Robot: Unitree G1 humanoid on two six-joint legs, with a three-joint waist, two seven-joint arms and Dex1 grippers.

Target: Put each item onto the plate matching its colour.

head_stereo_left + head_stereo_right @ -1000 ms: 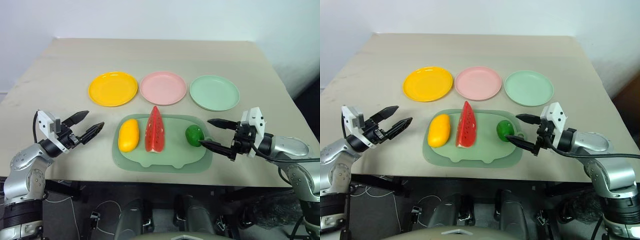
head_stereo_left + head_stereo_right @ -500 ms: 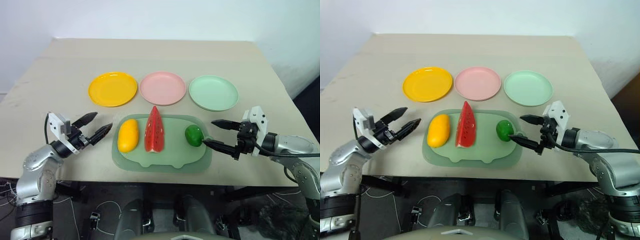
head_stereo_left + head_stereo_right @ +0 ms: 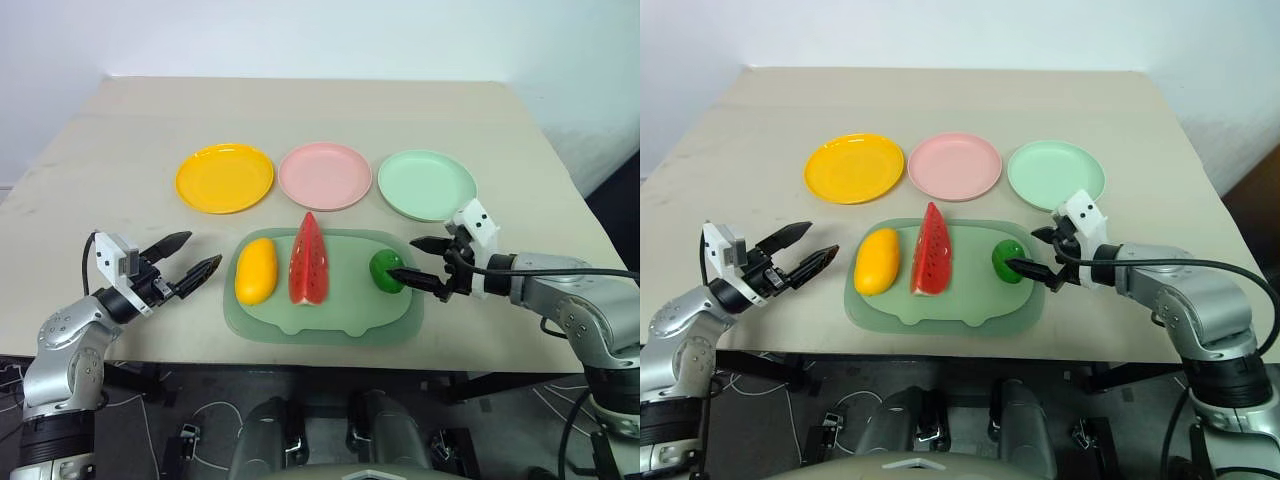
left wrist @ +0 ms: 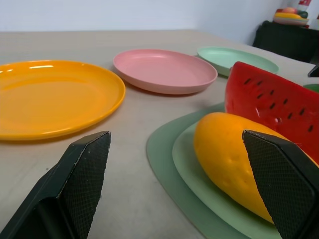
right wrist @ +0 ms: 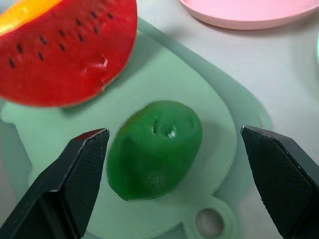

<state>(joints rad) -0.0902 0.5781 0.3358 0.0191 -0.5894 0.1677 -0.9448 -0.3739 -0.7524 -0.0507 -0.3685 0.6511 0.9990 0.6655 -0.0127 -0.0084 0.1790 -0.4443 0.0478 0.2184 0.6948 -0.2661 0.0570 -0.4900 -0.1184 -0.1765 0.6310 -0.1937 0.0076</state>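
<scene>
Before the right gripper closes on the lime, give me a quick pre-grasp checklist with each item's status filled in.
1. Right gripper open: ok.
2. Lime between its fingers: ok in the right wrist view.
3. Fingers touching lime: cannot tell.
4. Lime apart from watermelon: ok.
5. Green plate empty: ok.
6. Left gripper open, short of mango: ok.

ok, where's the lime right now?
The lime sits at the cutting mat's right end, right of the watermelon wedge, between the right gripper's open jaws.
</scene>
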